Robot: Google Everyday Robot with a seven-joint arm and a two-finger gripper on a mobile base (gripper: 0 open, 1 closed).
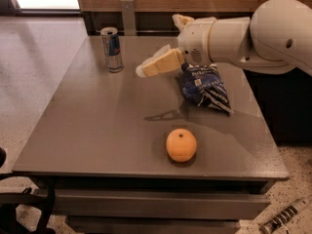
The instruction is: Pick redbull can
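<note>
While the redbull can [112,50] stood upright near the far left corner of the grey worktop [97,116], the gripper [146,70] hung above the surface a little to the can's right, close to the far edge. Its tip pointed left and slightly down toward the can, and a clear gap lay between the two. Whether the gripper was spread or closed could not be told from this side-on angle, and nothing was seen held in it. The white arm [243,33] came in over the far right corner, with its thick wrist above a dark blue snack bag [204,86]. That bag lay crumpled on the worktop near the right edge, well apart from the can. An orange [181,145] sat close to the front edge, somewhat right of the middle. The gripper's thin shadow [165,115] fell on the bare surface between the orange and the bag.
</note>
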